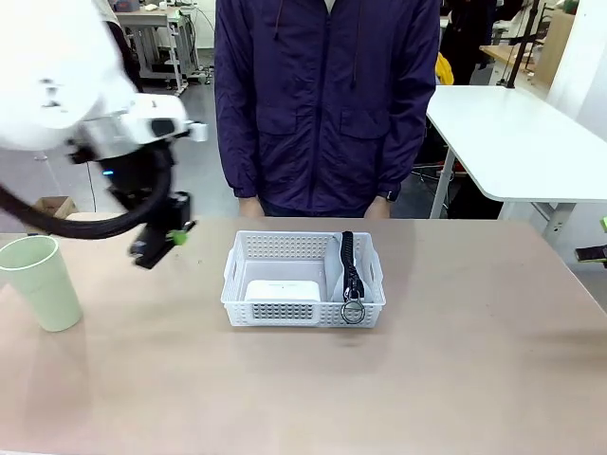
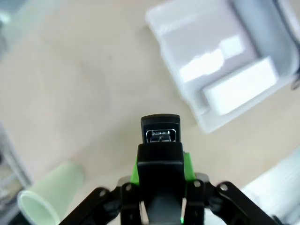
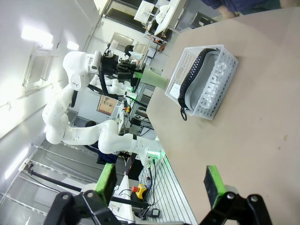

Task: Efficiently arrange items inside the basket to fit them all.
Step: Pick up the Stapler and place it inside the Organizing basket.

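Although the front view brings no writing close enough to read, it shows the basket [image 1: 285, 311] at the middle of the desk [image 1: 455, 379], nearer the far edge, with the white clock [image 1: 282, 289] lying in its left half and the grey pouch [image 1: 338, 275] standing on edge along its right wall, zipper up and ring hanging over the near rim. The pale green cup [image 1: 43, 282] stands upright near the desk's left edge. The left hand [image 1: 156, 248] hangs above the desk between cup and basket, jaws narrow; what it grips is hard to make out from here. A person [image 1: 322, 104] in a dark purple jacket stands at the far edge, cut off at the top, and a white table [image 1: 512, 133] lies behind to the right. From the left wrist, everything beyond the fingers is blurred: the black stapler [image 2: 161, 132] is clamped between the green pads, its metal front showing. The basket with the clock as a white block sits toward the upper right and the cup toward the lower left corner. From the right wrist, the right hand [image 3: 160, 187] has its jaws wide with nothing between them. "CAMPUS" reads plainly on the pouch's side, while the clock is partly hidden behind the pouch and the cup is partly covered by the basket's corner.
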Controlling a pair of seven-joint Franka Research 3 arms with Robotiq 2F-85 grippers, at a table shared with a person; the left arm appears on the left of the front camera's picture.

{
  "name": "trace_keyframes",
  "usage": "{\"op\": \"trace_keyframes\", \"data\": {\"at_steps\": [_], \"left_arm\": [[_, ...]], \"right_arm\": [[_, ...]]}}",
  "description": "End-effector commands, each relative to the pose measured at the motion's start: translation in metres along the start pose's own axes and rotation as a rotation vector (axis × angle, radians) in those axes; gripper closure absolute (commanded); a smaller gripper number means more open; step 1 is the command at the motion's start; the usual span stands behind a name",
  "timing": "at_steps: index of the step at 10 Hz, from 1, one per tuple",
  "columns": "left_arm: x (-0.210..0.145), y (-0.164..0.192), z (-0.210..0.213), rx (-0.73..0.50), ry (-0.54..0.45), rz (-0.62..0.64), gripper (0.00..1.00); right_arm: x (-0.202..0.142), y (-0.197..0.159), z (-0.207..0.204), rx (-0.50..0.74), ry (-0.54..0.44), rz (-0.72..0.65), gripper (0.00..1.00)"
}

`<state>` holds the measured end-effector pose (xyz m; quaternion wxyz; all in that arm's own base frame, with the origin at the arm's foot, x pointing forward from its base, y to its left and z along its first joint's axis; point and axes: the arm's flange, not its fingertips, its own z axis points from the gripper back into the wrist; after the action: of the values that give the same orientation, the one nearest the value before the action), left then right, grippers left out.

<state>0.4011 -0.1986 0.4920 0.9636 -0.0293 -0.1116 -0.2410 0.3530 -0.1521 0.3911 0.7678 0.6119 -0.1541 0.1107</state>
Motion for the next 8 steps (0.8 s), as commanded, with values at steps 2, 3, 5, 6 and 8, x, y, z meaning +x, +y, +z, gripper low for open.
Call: {"op": "trace_keyframes", "data": {"at_steps": [2,3,5,6,8], "left_arm": [[0.096,-0.056,-0.037,0.1,0.021,-0.175,0.63],[0.115,-0.075,-0.05,0.092,0.023,-0.222,0.63],[0.135,-0.108,-0.078,0.12,-0.029,-0.313,0.63],[0.143,-0.115,-0.093,0.103,-0.05,-0.404,0.63],[0.148,-0.117,-0.112,0.096,-0.026,-0.537,0.63]], "right_arm": [[-0.003,0.002,0.0,0.003,0.005,0.009,0.0],[-0.003,0.002,0.0,0.003,0.005,0.009,0.0],[-0.003,0.002,0.0,0.003,0.005,0.009,0.0],[-0.003,0.002,0.0,0.003,0.005,0.009,0.0],[-0.003,0.002,0.0,0.003,0.005,0.009,0.0]]}}
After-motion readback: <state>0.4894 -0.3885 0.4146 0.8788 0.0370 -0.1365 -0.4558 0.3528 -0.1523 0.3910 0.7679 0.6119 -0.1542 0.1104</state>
